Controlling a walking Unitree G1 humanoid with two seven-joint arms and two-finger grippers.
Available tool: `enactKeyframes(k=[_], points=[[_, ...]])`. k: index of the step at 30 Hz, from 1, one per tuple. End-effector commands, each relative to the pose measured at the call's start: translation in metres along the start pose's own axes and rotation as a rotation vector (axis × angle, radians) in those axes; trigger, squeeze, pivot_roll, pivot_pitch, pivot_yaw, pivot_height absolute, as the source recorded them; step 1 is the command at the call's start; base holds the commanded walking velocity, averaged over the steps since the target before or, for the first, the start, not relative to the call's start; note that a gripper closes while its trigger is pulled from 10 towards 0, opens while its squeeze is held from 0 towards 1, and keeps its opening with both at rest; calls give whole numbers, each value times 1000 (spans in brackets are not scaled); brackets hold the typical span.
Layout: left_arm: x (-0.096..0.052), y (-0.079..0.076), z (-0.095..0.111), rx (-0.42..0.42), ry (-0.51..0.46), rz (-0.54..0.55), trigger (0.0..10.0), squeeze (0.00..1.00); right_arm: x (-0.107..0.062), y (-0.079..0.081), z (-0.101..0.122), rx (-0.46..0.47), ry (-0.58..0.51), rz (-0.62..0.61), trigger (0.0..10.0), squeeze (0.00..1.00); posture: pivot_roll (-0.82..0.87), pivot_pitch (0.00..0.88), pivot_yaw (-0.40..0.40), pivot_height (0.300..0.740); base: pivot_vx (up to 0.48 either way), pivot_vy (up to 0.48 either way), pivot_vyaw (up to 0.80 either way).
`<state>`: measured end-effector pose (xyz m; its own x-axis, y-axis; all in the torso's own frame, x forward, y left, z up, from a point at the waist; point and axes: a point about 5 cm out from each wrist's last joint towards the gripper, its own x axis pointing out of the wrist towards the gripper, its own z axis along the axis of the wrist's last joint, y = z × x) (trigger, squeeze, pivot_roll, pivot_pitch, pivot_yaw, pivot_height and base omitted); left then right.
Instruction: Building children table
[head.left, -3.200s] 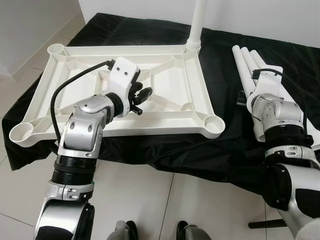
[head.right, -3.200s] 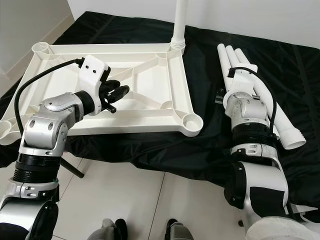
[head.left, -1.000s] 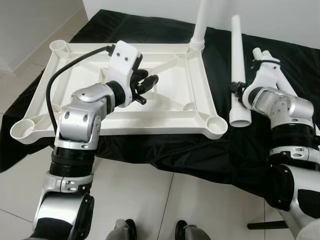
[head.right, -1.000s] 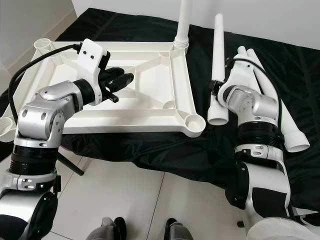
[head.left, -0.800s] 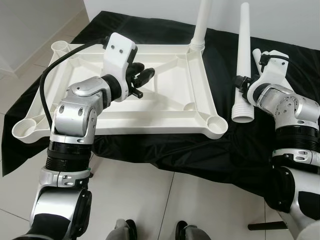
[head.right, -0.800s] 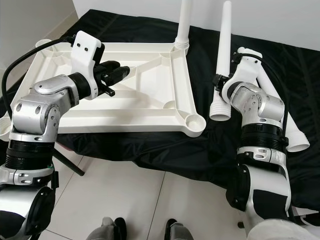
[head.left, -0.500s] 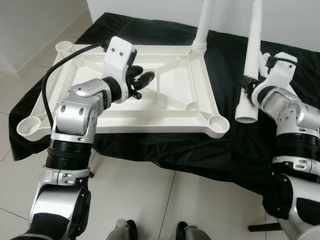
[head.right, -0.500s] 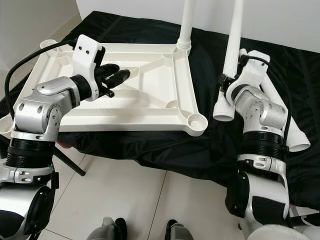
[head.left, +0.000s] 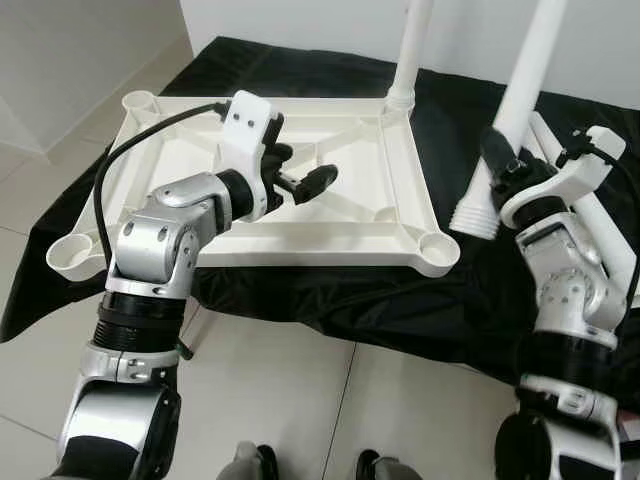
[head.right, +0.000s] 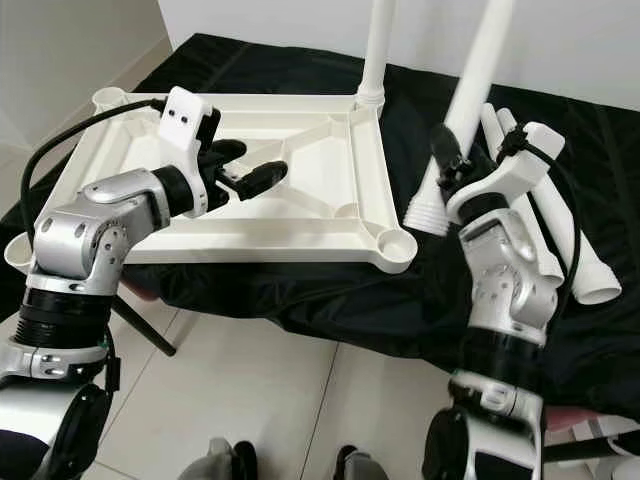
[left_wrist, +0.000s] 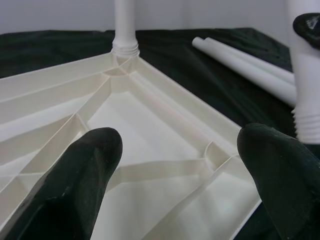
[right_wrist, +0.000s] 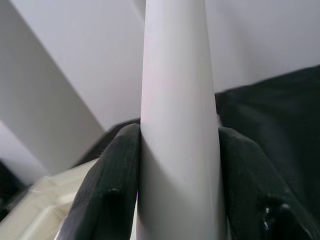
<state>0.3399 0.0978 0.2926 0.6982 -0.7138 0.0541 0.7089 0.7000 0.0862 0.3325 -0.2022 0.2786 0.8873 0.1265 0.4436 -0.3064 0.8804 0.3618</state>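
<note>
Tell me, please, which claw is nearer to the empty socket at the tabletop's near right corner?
The right claw. It holds a table leg tilted just right of that socket. The left claw hovers open over the tabletop's middle, farther away.

Home room (tiled floor (head.left: 300, 400), white walls (head.left: 90, 50))

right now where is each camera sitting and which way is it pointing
Left eye view: on the head, looking forward and down at the upturned table top; both silver arms show.
Right eye view: beside it, same scene; the right gripper holds the table leg.
Left wrist view: on the left wrist, looking past the left gripper with open jaws, toward the fitted leg.
Right wrist view: on the right wrist, looking up the held leg.
Shared: both wrist views show the held leg.
</note>
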Motion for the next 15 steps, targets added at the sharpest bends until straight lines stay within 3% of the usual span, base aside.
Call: enactKeyframes(k=[1, 8, 11, 14, 15], points=[[-2, -10, 8, 10, -33, -142, 10000, 0, -2, 9, 4, 9, -43, 52, 10000, 0, -94, 107, 41, 740, 0, 0, 0], [-5, -9, 7, 11, -42, -48, 10000, 0, -3, 20, 2, 13, -85, 87, 10000, 0, -98, 75, 44, 740, 0, 0, 0], [-6, -7, 2, -52, -50, 8, 10000, 0, -2, 24, 3, 7, -104, 103, 10000, 0, -105, 60, 48, 740, 0, 0, 0], [-6, -1, -6, -58, -47, 87, 10000, 0, -3, 27, 0, -1, -100, 118, 10000, 0, -105, 48, 55, 740, 0, 0, 0], [-6, 6, -22, -78, -12, 210, 10000, 0, -4, 30, -3, -13, -105, 137, 10000, 0, -107, 32, 62, 740, 0, 0, 0]])
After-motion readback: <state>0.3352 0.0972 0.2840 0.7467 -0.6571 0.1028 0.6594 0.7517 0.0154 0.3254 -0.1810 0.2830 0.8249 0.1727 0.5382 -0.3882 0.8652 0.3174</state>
